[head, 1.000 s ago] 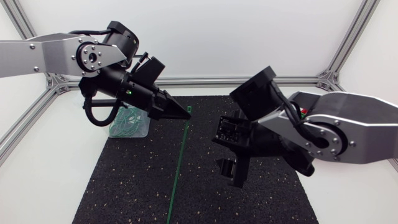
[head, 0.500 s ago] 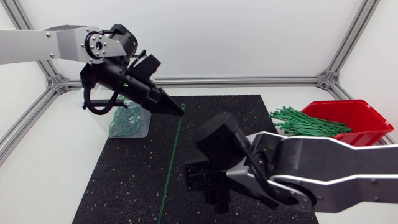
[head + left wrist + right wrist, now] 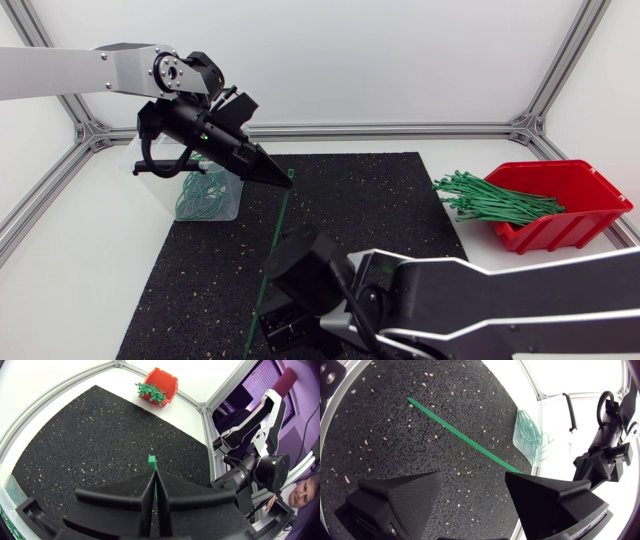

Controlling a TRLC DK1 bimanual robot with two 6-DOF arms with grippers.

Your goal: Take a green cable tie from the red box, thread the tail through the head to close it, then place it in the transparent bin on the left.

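Reaching in from 10 o'clock in the head view, the left arm (image 3: 90, 72) angles down over the far edge of the black mat (image 3: 400, 215). The left tool (image 3: 280, 177) is pinched tight on a green cable tie (image 3: 270, 262) just below its head, which pokes out past the fingertips. The tail slants toward 6 o'clock above the mat.

The right arm (image 3: 500, 305) enters from 4 o'clock and stretches low across the mat's near side. The right tool (image 3: 474, 477) is spread wide and holds nothing, with the tie running ahead of its fingers.

At 3 o'clock the red box (image 3: 575, 215) holds a bundle of green ties (image 3: 490, 197) spilling over its rim. At 10 o'clock the transparent bin (image 3: 228, 208) holds looped green ties (image 3: 200, 197).
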